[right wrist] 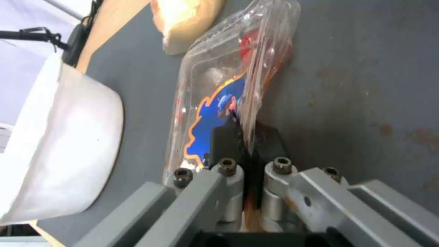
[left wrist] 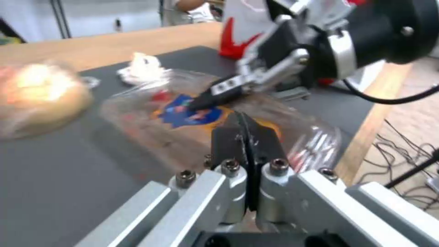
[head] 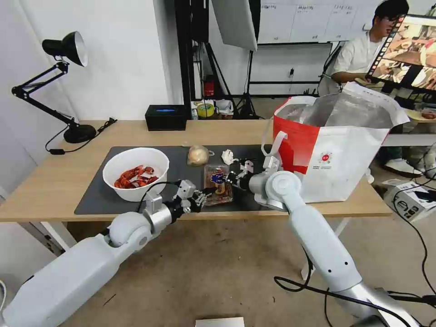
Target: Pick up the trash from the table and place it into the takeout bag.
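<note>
The table [head: 54, 181] carries a dark grey mat [head: 97, 186], which serves as the landmark here. Just off the mat's right end stands the takeout bag [head: 345, 159], upright and open at the top, its foil lining showing, a white loop handle hanging on the side that faces the mat.

The left arm reaches from low on the robot's left up and across the table's front edge, elbow bent, forearm angled toward the mat's front middle. The right arm rises from the lower right, bends at a round joint just in front of the takeout bag, and turns its wrist back toward the mat's centre.

On the mat's left part sits the white bowl [head: 135, 172] with red crayfish shells inside. Near the mat's middle front lies the clear plastic tray [head: 218, 184], with a blue and orange label and food scraps in it. Both pincers meet at this tray. The left pincer [head: 205, 193] has its black fingers pressed together on the tray's near edge, thin clear plastic pinched between them in the left wrist view. The right pincer [head: 232, 178] is clamped on the tray's edge from the bag side, its fingers together on a fold of plastic.

At the mat's back edge rests the small clear bag [head: 198, 155] with a beige lump, and just beside it, toward the takeout bag, the crumpled white tissue [head: 228, 156].
</note>
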### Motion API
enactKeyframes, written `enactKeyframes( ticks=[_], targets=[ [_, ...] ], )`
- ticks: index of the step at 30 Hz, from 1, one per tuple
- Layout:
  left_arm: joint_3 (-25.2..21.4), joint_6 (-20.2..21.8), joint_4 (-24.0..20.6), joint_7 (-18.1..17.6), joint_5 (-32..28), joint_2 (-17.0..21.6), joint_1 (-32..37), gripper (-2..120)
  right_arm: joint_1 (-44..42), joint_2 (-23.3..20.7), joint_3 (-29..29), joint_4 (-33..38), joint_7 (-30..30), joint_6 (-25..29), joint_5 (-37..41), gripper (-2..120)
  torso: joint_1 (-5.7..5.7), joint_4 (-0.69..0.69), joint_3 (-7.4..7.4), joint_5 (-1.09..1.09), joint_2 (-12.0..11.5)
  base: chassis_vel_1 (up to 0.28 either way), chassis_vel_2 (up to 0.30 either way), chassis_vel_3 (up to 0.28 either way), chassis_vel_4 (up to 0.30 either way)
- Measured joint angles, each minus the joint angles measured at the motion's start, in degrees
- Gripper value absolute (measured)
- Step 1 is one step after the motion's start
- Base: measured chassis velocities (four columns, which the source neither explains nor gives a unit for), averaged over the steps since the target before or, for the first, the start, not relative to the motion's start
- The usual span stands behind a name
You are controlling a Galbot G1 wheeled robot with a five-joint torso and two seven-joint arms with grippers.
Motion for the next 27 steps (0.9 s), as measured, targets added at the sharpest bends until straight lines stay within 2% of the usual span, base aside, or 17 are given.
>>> enactKeyframes(
  ticks=[3,4,6,7,9,10,12,16,18,19,21,22,25,26,27],
  targets=[
    [-7.38,-0.26,-2.73,0.95,-1.41,1.42,6.68,1,-0.67,-0.26,0.62,1.12,-1.7,1.17,-0.99,0,0.0,0.02,-0.01,0.0,0.0,0.0,0.0,0.0,0.0],
    [-7.38,-0.26,-2.73,0.95,-1.41,1.42,6.68,1,-0.67,-0.26,0.62,1.12,-1.7,1.17,-0.99,0,0.0,0.02,-0.01,0.0,0.0,0.0,0.0,0.0,0.0],
    [-10.83,-0.68,-4.4,1.63,-1.48,1.98,10.56,11,-0.89,-0.84,1.02,2.21,-2.34,1.94,-1.06,0,0.0,0.02,-0.01,0.0,0.0,0.0,0.0,0.0,0.0],
    [-10.83,-0.68,-4.4,1.63,-1.48,1.98,10.56,11,-0.89,-0.84,1.02,2.21,-2.34,1.94,-1.06,0,0.0,0.02,-0.01,0.0,0.0,0.0,0.0,0.0,0.0],
    [-13.84,-1.57,-6.08,2.18,-1.17,2.02,14.98,20,-1.2,-1.85,1.5,4.65,-2.79,3.44,-1.08,0,0.0,0.01,0.0,0.0,0.0,0.0,0.0,0.0,0.0],
    [-13.84,-1.57,-6.08,2.18,-1.17,2.02,14.98,20,-1.2,-1.85,1.5,4.65,-2.79,3.44,-1.08,0,0.0,0.01,0.0,0.0,0.0,0.0,0.0,0.0,0.0],
    [-17.07,-3.61,-7.1,3.49,0.24,0.28,20.27,33,-1.75,-3.18,2.34,9.39,-3.91,5.91,-1.09,0,0.0,0.01,0.0,0.0,0.0,0.0,0.0,0.0,0.0],
    [-18.26,-4.67,-7.42,4.0,0.61,-0.8,22.29,40,-1.92,-3.98,2.92,12.15,-4.8,7.58,-1.07,0,-0.01,0.01,-0.01,0.0,0.0,0.0,0.0,0.0,0.0],
    [-19.94,-5.96,-7.83,4.76,0.86,-2.1,24.62,54,-1.77,-5.77,4.23,16.89,-5.7,10.62,-1.01,0,-0.01,0.0,-0.01,0.0,0.0,0.0,0.0,0.0,0.0],
    [-19.94,-5.96,-7.83,4.76,0.86,-2.1,24.62,54,-1.77,-5.77,4.23,16.89,-5.7,10.62,-1.01,0,-0.01,0.0,-0.01,0.0,0.0,0.0,0.0,0.0,0.0],
    [-21.78,-6.24,-8.56,4.87,0.97,-2.86,26.52,66,-0.69,-8.1,5.67,20.64,-5.83,13.79,-0.96,0,-0.01,0.0,-0.01,0.01,0.0,0.0,0.0,0.0,0.0],
    [-21.78,-6.24,-8.56,4.87,0.97,-2.86,26.52,66,-0.69,-8.1,5.67,20.64,-5.83,13.79,-0.96,0,-0.01,0.0,-0.01,0.01,0.0,0.0,0.0,0.0,0.0],
    [-23.67,-6.13,-9.4,4.87,2.12,-3.41,28.91,80,1.34,-12.02,7.77,23.98,-4.25,17.01,-1.03,0,0.0,0.01,-0.01,0.01,0.0,0.0,0.0,0.0,0.0],
    [-23.67,-6.13,-9.4,4.87,2.12,-3.41,28.91,80,1.34,-12.02,7.77,23.98,-4.25,17.01,-1.03,0,0.0,0.01,-0.01,0.01,0.0,0.0,0.0,0.0,0.0],
    [-24.03,-6.05,-9.68,4.86,2.34,-3.6,29.49,85,1.76,-13.07,8.33,24.44,-3.87,17.58,-1.23,0,-0.01,0.0,-0.01,0.01,0.01,0.0,0.0,0.0,0.0]
  ],
)
